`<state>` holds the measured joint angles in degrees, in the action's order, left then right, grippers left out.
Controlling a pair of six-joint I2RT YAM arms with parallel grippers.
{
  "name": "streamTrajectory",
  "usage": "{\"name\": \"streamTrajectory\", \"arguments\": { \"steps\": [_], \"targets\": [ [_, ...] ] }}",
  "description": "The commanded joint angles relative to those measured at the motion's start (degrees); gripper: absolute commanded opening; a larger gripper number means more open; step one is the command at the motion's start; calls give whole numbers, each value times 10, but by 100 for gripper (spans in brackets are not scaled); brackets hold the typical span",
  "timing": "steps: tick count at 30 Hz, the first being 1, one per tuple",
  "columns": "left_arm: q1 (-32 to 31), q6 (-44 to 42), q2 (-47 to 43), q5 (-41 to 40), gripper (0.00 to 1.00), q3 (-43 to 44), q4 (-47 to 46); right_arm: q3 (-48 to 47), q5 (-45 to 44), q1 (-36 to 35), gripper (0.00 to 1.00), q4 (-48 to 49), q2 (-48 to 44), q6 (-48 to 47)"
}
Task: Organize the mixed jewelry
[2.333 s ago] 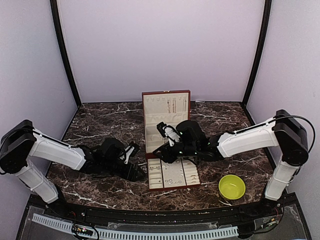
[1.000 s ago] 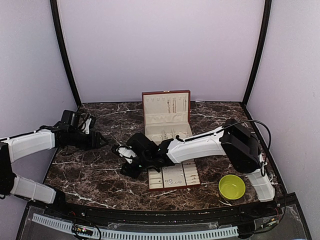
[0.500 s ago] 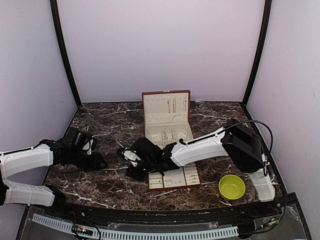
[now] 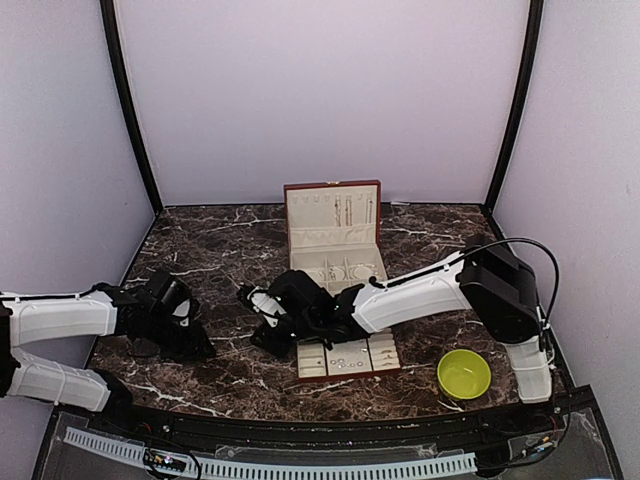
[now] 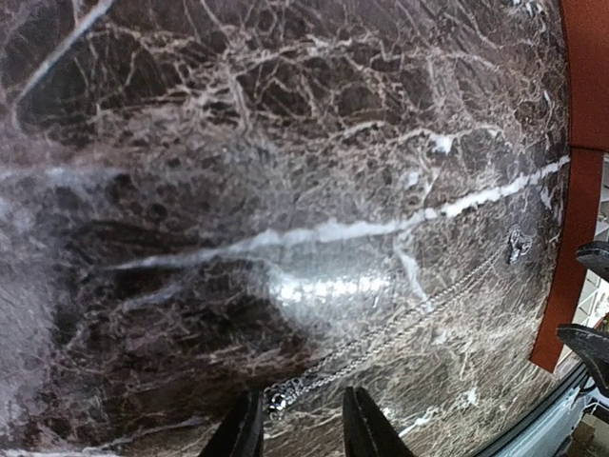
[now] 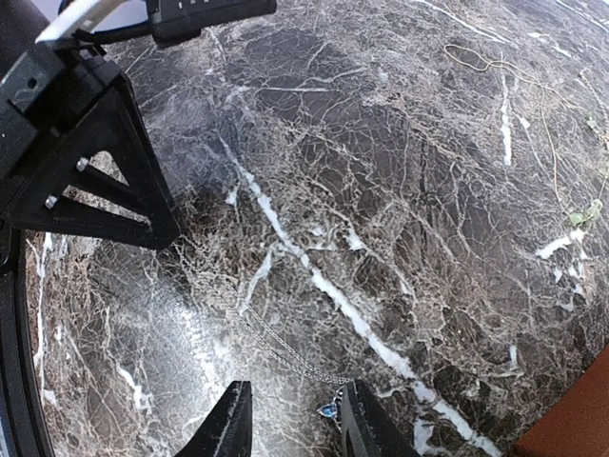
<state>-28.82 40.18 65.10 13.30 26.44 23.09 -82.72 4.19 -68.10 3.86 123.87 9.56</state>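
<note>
The thin silver chain (image 5: pixel 400 333) lies stretched out flat on the dark marble surface (image 4: pixel 230 240). It is just left of the reddish-brown box (image 4: pixel 288 225). One end has a small charm (image 6: pixel 328 409) with a blue stone. The other end has a small shiny silver piece.

The left gripper (image 5: pixel 303 405) is low over the other end. Its fingers (image 5: pixel 245 428) are apart, and the end of the chain sits in the gap between them. They are not pinching it. The right gripper (image 6: pixel 295 395) reaches across from the right side and is low over the charm end. Its fingers (image 6: pixel 228 424) are apart too. The charm lies in the gap, close to one finger, and does not look squeezed.

So I think the step is picking up the chain, with one gripper at each end. Next, both pairs of fingers need to close tight on something very thin. The chain is flat on the surface, so the tips must go right down to it or it will slip out. Then both should lift together so it does not drag or tangle, and carry it right to the box.

Some tiny silver pieces (image 4: pixel 345 362) sit in the cream tray (image 4: pixel 350 378) on the near side of the box. The yellow-green bowl (image 4: pixel 464 372) is well off to the right, near the front.
</note>
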Motion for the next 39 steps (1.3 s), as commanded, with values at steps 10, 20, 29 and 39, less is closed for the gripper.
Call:
{"name": "streamTrajectory", "arguments": {
  "steps": [10,20,29,39],
  "targets": [
    [-9,-7,19,5,24,6,23,12,-4,2,33,32,-21,11],
    [-17,-32,43,-16,23,21,43,21,-4,5,33,42,-26,16],
    [-58,-37,65,-78,18,45,78,42,-1,10,33,63,-37,22],
    [-108,-25,94,-147,19,61,107,69,3,15,34,88,-52,31]
  ]
}}
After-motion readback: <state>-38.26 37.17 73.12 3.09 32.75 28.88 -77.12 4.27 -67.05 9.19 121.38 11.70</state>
